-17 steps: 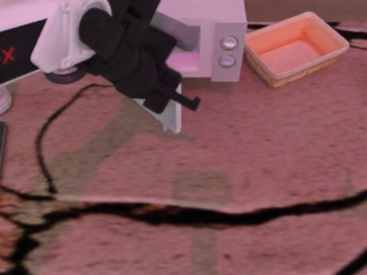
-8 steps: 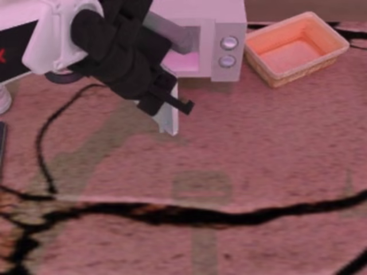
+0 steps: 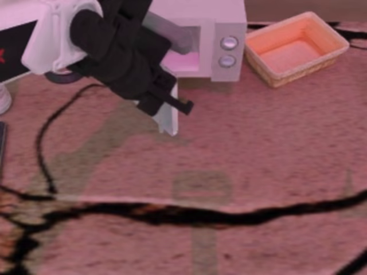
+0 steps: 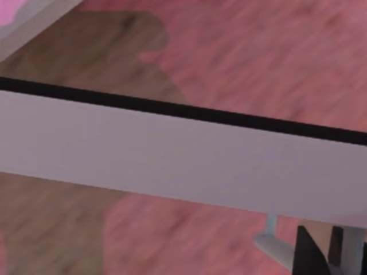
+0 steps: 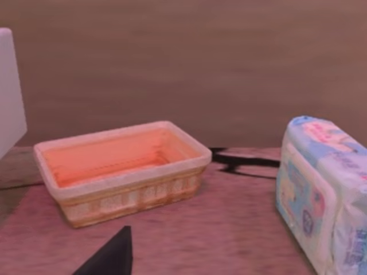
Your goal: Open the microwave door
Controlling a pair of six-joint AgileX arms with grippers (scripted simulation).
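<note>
The white microwave (image 3: pixel 225 26) stands at the table's back middle, its two silver knobs (image 3: pixel 228 51) facing front and its pale pink inside (image 3: pixel 184 60) exposed. The microwave door (image 3: pixel 170 118) is swung out towards the front, standing edge-on to the top view. My left gripper (image 3: pixel 175 104) is at the door's free edge, shut on its handle. In the left wrist view the door (image 4: pixel 183 154) crosses as a white band with a black edge, and the grey handle (image 4: pixel 276 246) runs in between the black fingers (image 4: pixel 309 259). My right gripper (image 5: pixel 109 260) is out of the top view, parked near the basket.
A tan wicker basket (image 3: pixel 295 47) sits right of the microwave, shown up close (image 5: pixel 123 172) in the right wrist view. A pack of wipes (image 5: pixel 321 195) stands beside it. A black cable (image 3: pixel 51 123) lies on the left. Pink patterned cloth covers the table.
In the first half second my left gripper pulled the door's free edge a little left and towards the front, opening it wider. Since then nothing has visibly moved.
</note>
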